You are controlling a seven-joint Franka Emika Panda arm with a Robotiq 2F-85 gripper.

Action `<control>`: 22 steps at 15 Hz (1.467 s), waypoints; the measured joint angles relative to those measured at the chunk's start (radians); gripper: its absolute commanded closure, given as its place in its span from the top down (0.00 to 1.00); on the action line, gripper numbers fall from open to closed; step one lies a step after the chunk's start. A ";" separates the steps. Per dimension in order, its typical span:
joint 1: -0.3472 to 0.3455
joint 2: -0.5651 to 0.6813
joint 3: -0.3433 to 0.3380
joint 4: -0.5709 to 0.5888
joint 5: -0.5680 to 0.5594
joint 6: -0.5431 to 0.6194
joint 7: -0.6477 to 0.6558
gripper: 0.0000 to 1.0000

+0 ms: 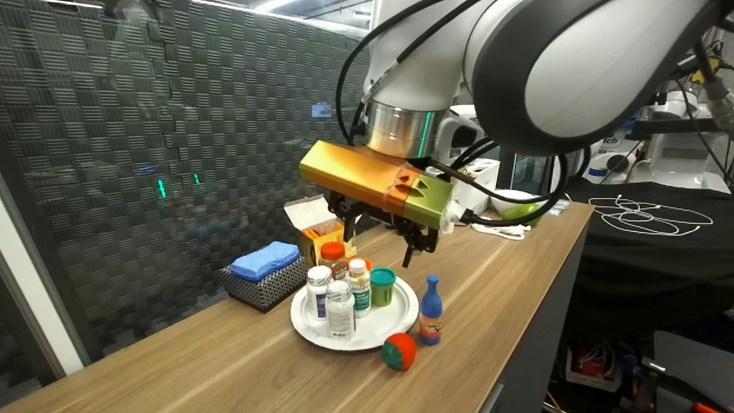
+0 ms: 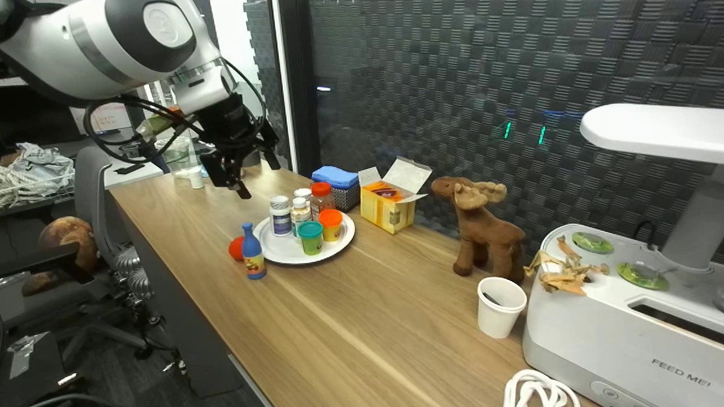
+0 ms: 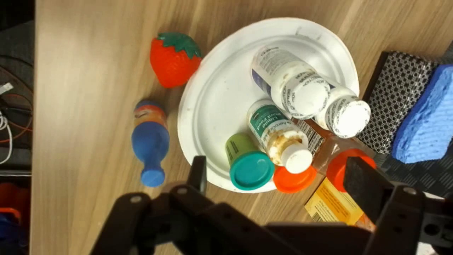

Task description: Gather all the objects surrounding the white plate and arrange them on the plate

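Robot arm in white and dark grey (image 1: 565,74) reaches in from the right in an exterior view, bent downward — its black two-finger gripper (image 1: 377,251) hangs well above the wooden counter (image 1: 275,367), jaws spread apart. On the round white plate (image 1: 373,326) stand three white plastic bottles (image 1: 340,312) and a teal-lidded green tub (image 1: 381,293). Just right of it an orange-labelled blue bottle (image 1: 430,303) stands upright — a green-leaved red strawberry (image 1: 399,351) lies beside the plate's near rim.
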 measured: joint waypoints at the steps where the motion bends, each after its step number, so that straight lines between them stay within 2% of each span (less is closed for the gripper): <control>1: 0.000 -0.004 0.022 -0.002 0.000 -0.022 -0.018 1.00; 5: 0.001 0.003 0.115 -0.021 0.062 -0.077 -0.186 1.00; 8: 0.001 0.020 0.144 -0.040 0.077 -0.128 -0.261 1.00; 13: -0.002 0.053 0.141 -0.062 0.075 -0.135 -0.275 1.00; 18: -0.019 0.102 0.129 -0.063 0.089 -0.023 -0.277 1.00; 22: -0.020 0.145 0.094 -0.058 0.085 0.009 -0.274 1.00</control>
